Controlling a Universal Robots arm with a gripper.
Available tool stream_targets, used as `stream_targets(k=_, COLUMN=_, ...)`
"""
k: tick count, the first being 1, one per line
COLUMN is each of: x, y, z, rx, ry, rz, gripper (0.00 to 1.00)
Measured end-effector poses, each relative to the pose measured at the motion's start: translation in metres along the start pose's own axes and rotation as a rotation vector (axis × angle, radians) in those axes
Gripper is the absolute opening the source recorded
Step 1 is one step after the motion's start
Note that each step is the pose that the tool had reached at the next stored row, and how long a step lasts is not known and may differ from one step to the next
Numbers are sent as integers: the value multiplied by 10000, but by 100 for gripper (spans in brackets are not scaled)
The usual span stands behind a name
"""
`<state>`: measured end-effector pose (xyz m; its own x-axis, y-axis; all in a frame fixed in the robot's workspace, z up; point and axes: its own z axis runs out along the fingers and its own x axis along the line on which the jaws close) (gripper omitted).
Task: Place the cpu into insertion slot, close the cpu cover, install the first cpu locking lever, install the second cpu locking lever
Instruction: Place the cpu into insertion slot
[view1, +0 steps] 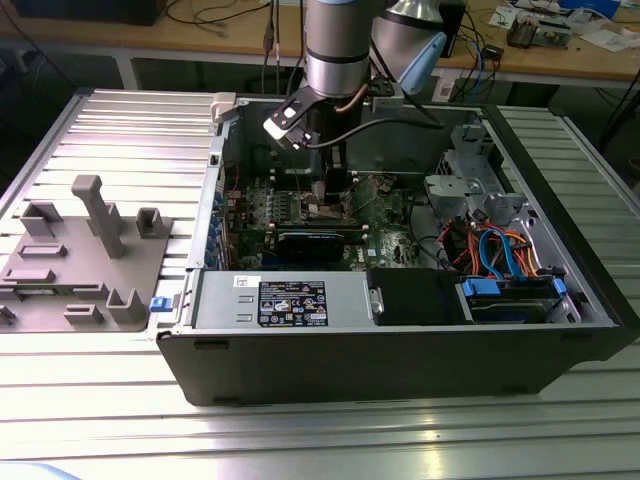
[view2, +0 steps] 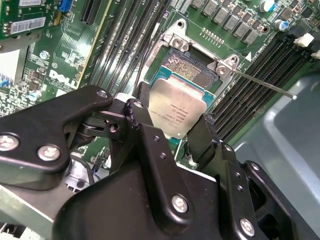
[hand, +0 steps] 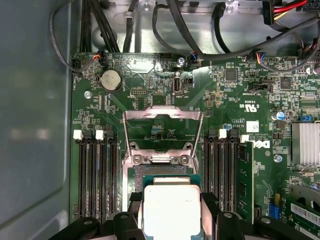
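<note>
The gripper (view2: 171, 125) pinched one cpu (view2: 177, 112) just above the one insertion slot (view2: 192, 67), whose single cpu cover (hand: 163, 110) stood open.

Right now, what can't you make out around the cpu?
Near half of the insertion slot: hidden behind the cpu, second wrist view.
Gripped edges of the cpu: covered by the fingers, second wrist view.
The cpu's near end: cut off by the picture's edge, first wrist view.
</note>
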<state>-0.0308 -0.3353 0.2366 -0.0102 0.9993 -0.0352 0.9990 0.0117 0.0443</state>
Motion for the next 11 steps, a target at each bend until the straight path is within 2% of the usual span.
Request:
stream_targets(k=3, x=1, y=-2, z=44, rx=0, ry=-1, rz=0, gripper=55)
stream_targets(k=11, x=2, y=-2, z=52, rx=1, ry=-1, rz=0, gripper=55)
